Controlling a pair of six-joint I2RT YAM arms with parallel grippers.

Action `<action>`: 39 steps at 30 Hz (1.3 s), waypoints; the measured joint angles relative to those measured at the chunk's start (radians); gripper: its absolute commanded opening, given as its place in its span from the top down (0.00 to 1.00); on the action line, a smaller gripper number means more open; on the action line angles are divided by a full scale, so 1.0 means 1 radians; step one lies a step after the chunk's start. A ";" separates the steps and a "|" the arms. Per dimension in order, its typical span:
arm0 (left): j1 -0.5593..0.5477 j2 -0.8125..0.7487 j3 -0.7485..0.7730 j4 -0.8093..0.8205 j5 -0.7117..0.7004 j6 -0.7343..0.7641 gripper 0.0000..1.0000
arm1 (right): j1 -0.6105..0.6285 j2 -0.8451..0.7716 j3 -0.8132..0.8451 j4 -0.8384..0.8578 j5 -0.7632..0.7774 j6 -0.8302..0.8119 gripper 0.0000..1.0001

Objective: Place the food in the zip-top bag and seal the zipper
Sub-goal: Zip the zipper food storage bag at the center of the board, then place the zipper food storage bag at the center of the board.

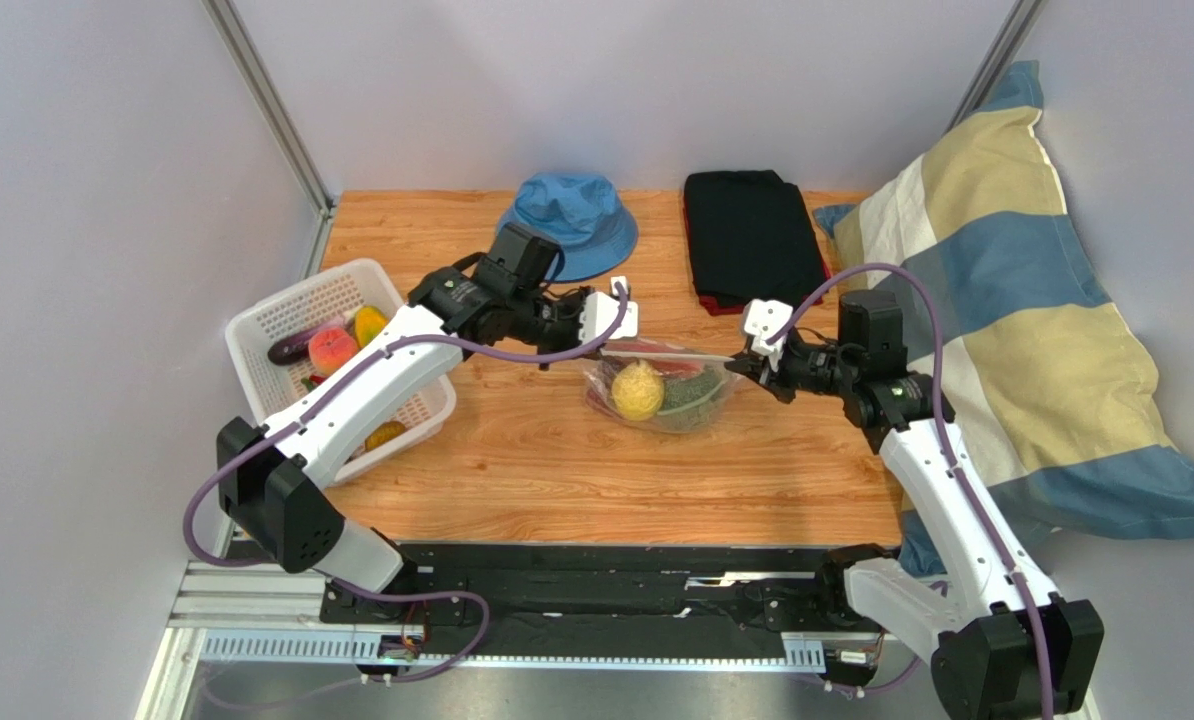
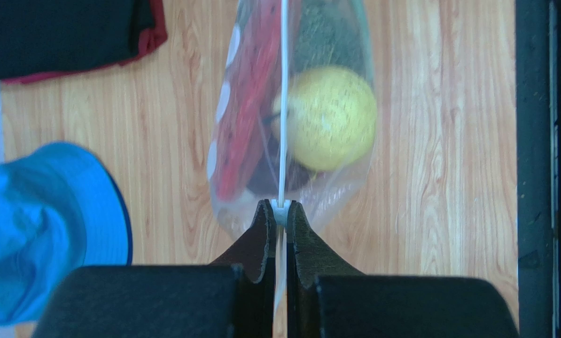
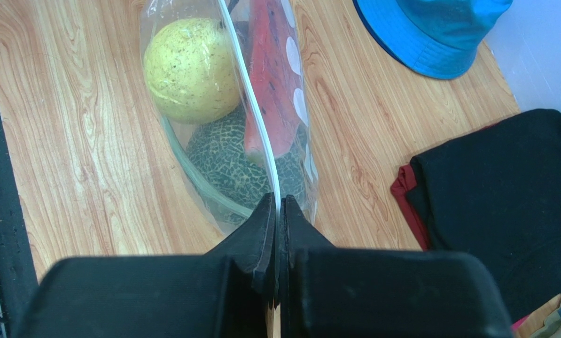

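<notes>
The clear dotted zip-top bag [image 1: 660, 393] hangs stretched between my two grippers above the table middle. It holds a yellow fruit [image 1: 636, 390], a netted green melon [image 3: 234, 158] and a watermelon slice [image 3: 270, 105]. My left gripper [image 1: 614, 318] is shut on the zipper [image 2: 283, 105] at the bag's left end, on a small white slider [image 2: 281, 211]. My right gripper [image 1: 744, 365] is shut on the zipper's other end [image 3: 258, 120]. More food lies in the white basket [image 1: 262, 333]: a purple piece [image 1: 294, 347], a pink-red fruit [image 1: 331, 350] and an orange-yellow one [image 1: 369, 323].
A blue hat [image 1: 573, 225] and a folded black cloth [image 1: 749, 236] lie at the back of the table. A striped pillow [image 1: 1009, 300] fills the right side. The basket stands at the left edge under my left arm.
</notes>
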 measured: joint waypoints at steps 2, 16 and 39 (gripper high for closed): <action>0.031 -0.021 -0.010 -0.022 -0.005 0.013 1.00 | -0.008 -0.005 0.000 -0.012 -0.002 -0.003 1.00; 0.151 -0.100 -0.033 -0.107 0.022 0.041 1.00 | -0.012 0.027 0.064 -0.070 -0.032 -0.008 1.00; 0.199 -0.122 -0.180 -0.108 -0.016 -0.188 1.00 | 0.174 0.245 0.125 -0.190 0.098 0.145 1.00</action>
